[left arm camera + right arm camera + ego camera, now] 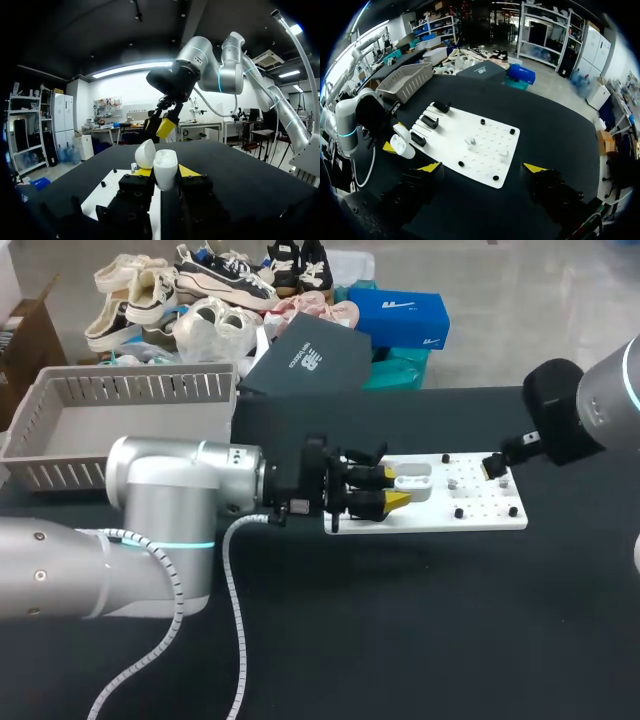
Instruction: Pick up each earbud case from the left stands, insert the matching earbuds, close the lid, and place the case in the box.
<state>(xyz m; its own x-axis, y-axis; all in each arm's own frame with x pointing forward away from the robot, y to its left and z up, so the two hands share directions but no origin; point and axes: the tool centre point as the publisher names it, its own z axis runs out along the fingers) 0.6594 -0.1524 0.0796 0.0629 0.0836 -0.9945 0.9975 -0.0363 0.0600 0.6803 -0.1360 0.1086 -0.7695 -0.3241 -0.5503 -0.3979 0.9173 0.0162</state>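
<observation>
A white earbud case with its lid flipped open sits upright between the fingers of my left gripper, which is shut on it. In the head view the case is held over the left part of the white board. Black stands line that side of the board. Two small white earbuds lie on the board's right half. My right gripper hangs open and empty above the board's right end.
A grey slatted basket stands at the table's back left. A dark box lies behind the board. Several black pegs stick up from the board. Bare black tabletop stretches in front.
</observation>
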